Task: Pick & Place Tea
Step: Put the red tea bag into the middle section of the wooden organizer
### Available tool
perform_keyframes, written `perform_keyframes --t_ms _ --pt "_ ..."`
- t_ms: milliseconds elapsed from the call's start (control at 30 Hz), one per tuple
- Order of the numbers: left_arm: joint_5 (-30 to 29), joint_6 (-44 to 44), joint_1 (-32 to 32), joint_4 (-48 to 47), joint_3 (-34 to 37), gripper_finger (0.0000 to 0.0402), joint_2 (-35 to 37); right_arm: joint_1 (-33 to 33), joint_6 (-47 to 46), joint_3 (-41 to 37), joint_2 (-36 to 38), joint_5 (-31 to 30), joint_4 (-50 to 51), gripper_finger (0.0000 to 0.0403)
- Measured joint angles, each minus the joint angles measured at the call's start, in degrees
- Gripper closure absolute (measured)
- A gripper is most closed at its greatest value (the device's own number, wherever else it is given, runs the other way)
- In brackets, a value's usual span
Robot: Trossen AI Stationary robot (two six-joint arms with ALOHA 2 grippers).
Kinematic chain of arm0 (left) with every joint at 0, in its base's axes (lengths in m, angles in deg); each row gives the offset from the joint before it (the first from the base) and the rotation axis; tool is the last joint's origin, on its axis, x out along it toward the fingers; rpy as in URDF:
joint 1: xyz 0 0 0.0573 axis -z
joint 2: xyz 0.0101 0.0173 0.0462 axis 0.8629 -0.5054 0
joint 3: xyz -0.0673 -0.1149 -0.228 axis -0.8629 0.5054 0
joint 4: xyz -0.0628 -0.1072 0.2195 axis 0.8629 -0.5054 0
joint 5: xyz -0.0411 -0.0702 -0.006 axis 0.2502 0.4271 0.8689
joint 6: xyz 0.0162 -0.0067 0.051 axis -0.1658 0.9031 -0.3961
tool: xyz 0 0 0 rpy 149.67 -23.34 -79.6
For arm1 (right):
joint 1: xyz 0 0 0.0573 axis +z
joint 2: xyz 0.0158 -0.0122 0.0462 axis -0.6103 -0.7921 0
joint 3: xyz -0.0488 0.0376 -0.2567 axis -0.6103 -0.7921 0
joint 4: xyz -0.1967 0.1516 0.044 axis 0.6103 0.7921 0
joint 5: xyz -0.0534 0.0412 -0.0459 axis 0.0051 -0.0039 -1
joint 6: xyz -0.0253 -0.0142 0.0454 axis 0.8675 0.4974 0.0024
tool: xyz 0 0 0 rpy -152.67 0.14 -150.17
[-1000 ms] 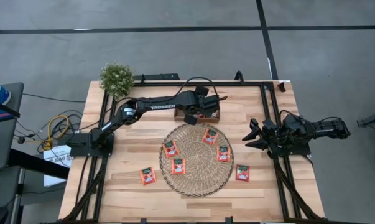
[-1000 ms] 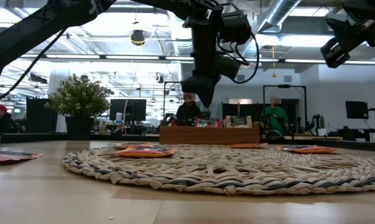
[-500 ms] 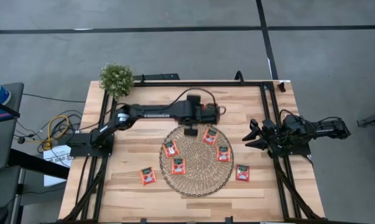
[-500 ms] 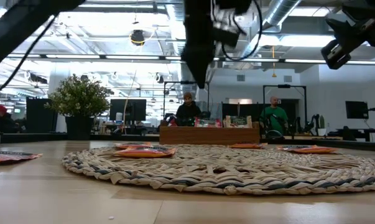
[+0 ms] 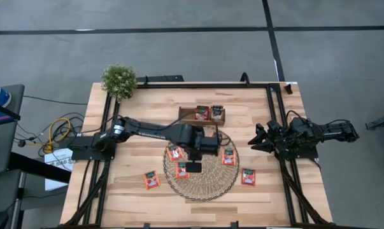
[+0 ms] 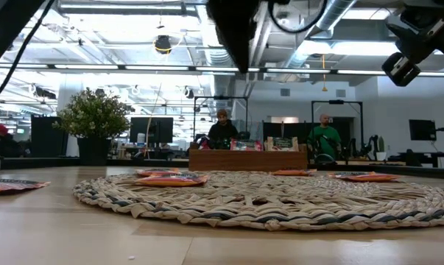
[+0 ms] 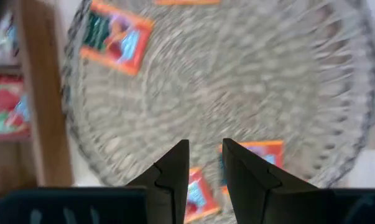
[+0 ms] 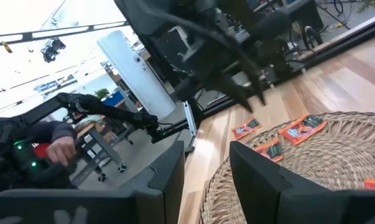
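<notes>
- Left hand (image 7: pixel 204 163): positioned above the round woven mat (image 5: pixel 201 184), over its central part, clear of the mat face. The two fingers (image 7: pixel 175 171) stand a narrow gap apart. Nothing lies between them; the hand holds nothing and touches nothing.
- Tea sachets (image 5: pixel 182 169) nearest the left hand: in the left wrist view, two red-orange sachets lie on the mat just beyond the fingertips, one partly hidden behind each finger. In the high view, these lie on the mat's left part, just beside the hand.
- Further sachets on the mat: one lies on the mat's right part (image 5: pixel 228 156), near the hand. One more appears in the left wrist view toward the tray side (image 7: pixel 115 36).
- Sachets off the mat: one lies on the surface (image 5: pixel 134 191) left of the mat (image 5: pixel 151 180); one lies right of the mat (image 5: pixel 248 176). Both are well apart from the left hand.
- Wooden tray (image 5: pixel 188 116): stands behind the mat and contains sachets in its compartments.
- Right hand (image 5: pixel 260 138): waits over the right edge of the surface, fingers a moderate gap apart, empty, well apart from every sachet.
</notes>
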Motion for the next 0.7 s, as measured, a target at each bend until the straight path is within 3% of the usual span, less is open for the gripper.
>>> perform_keyframes --t_ms 133,300,500,700 --pt "2.6 1.6 0.6 2.2 0.2 0.0312 0.0 0.0 0.0 0.0 0.0 -1.0 0.0 0.0282" --pt "3.8 2.3 0.6 8.4 7.0 0.0312 0.0 0.0 -0.5 0.0 0.0 -1.5 0.0 0.0282" --pt "5.1 6.7 1.3 16.6 20.9 0.0312 1.5 0.0 0.5 0.0 0.0 -1.6 0.0 0.0282" --pt "5.7 15.1 2.7 30.6 37.4 0.0312 10.5 -0.1 2.0 0.0 0.0 -1.7 0.0 0.0282"
